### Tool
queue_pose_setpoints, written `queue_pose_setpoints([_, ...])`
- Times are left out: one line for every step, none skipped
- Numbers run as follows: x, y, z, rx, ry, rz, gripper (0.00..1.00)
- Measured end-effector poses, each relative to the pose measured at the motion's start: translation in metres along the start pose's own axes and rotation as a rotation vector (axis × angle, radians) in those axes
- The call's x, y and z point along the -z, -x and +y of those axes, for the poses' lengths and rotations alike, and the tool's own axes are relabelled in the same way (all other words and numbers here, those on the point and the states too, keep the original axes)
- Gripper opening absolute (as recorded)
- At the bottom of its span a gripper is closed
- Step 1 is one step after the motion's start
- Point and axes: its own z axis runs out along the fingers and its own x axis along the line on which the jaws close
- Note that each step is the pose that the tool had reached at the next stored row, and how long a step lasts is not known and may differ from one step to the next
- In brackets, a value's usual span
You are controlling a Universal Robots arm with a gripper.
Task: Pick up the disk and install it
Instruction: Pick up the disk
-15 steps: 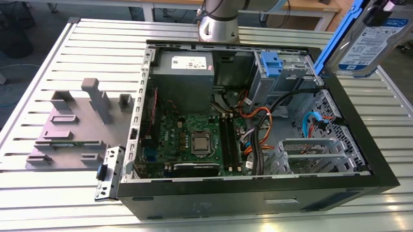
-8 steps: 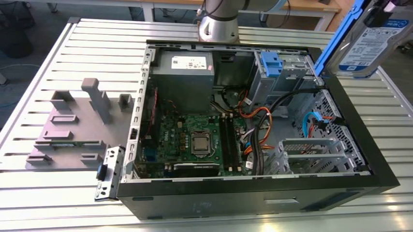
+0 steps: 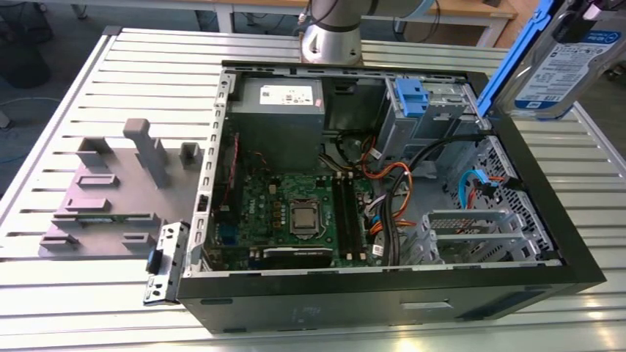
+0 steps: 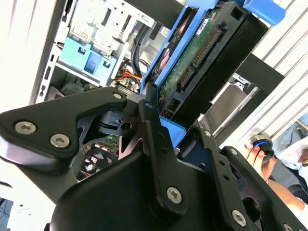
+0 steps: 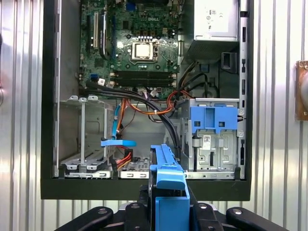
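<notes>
I have the disk (image 3: 559,62) in the air, held above the far right corner of the open case (image 3: 547,220) as the exterior view shows it, label face outward and its blue bracket (image 3: 511,66) running down one long edge. In the second wrist view the gripper (image 4: 161,130) is clenched on the disk, one black finger (image 4: 153,130) pressed flat against the bracket's side, with the green circuit board and connector end of the disk (image 4: 192,57) facing toward the wrist camera. In the first wrist view the bracket (image 5: 168,180) sits between the gripper links, above the case's edge and just beside the drive cage (image 5: 214,149) with its blue latch (image 5: 213,120).

I judge the disk rigid and fairly heavy for its size, metal-bodied and easily harmed by knocks. The plastic bracket is smooth and may flex a little, so the hold belongs on its long side rails, clear of the exposed board and connectors.
</notes>
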Motion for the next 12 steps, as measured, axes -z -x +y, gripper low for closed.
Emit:
queue_pose_setpoints([0.0000,-0.0003,0.0000,0.000,0.0000,0.0000,0.37])
queue_pose_setpoints([0.0000,-0.0006,0.0000,0.000,0.0000,0.0000,0.37])
queue_pose_setpoints([0.0000,-0.0010,0.0000,0.000,0.0000,0.0000,0.37])
queue_pose_setpoints([0.0001,-0.0013,0.0000,0.000,0.0000,0.0000,0.37])
queue_pose_setpoints([0.0000,-0.0017,0.0001,0.000,0.0000,0.0000,0.37])
queue_pose_setpoints([0.0000,-0.0020,0.0000,0.000,0.0000,0.0000,0.37])
queue_pose_setpoints([0.0001,-0.0023,0.0000,0.000,0.0000,0.0000,0.37])
queue_pose_setpoints([0.0001,-0.0026,0.0000,0.000,-0.0001,0.0000,0.37])
queue_pose_setpoints([0.0001,-0.0030,0.0000,0.000,-0.0001,0.0000,0.37])
queue_pose_setpoints([0.0001,-0.0033,0.0001,0.000,0.0000,0.0000,0.37])
queue_pose_setpoints([0.0001,-0.0037,0.0001,0.000,0.0000,0.0000,0.37])
queue_pose_setpoints([0.0001,-0.0041,0.0000,0.000,0.0000,0.0000,0.37])
